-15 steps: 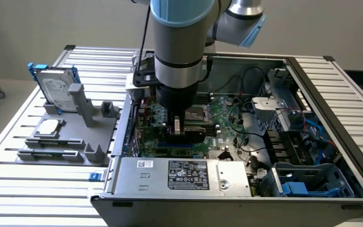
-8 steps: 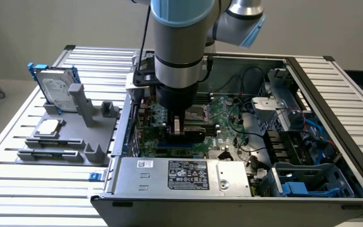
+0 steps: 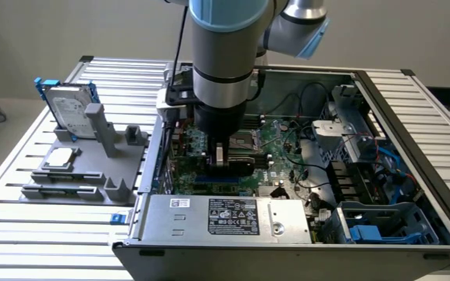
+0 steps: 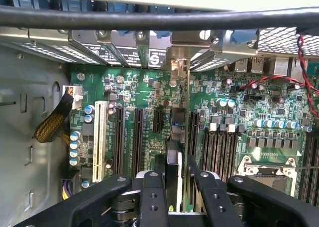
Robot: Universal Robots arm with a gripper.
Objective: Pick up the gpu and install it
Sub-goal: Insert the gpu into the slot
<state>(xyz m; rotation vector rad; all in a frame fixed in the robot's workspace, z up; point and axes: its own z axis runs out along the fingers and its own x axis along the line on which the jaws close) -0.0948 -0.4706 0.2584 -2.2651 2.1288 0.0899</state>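
Observation:
My gripper (image 3: 220, 153) is down inside the open computer case (image 3: 409, 111), over the green motherboard (image 3: 276, 137). It is shut on the gpu (image 3: 241, 163), which stands on edge as a dark card below the fingers. In the wrist view the gpu (image 4: 175, 137) shows edge-on between the black fingers (image 4: 152, 197) of the gripper (image 4: 174, 189). It lies along a black expansion slot on the motherboard (image 4: 134, 87), and its silver end bracket (image 4: 179, 70) sits at the rear slot openings of the case. How deep the card sits in the slot I cannot tell.
A grey holder (image 3: 77, 175) on the slatted table, at the exterior view's left, carries a hard drive in a blue frame (image 3: 72, 111) and a small silver processor chip (image 3: 61, 156). The power supply (image 3: 225, 216) fills the case's near side. Red and black wires (image 4: 305, 72) and a processor socket (image 4: 266, 167) lie beside the slots.

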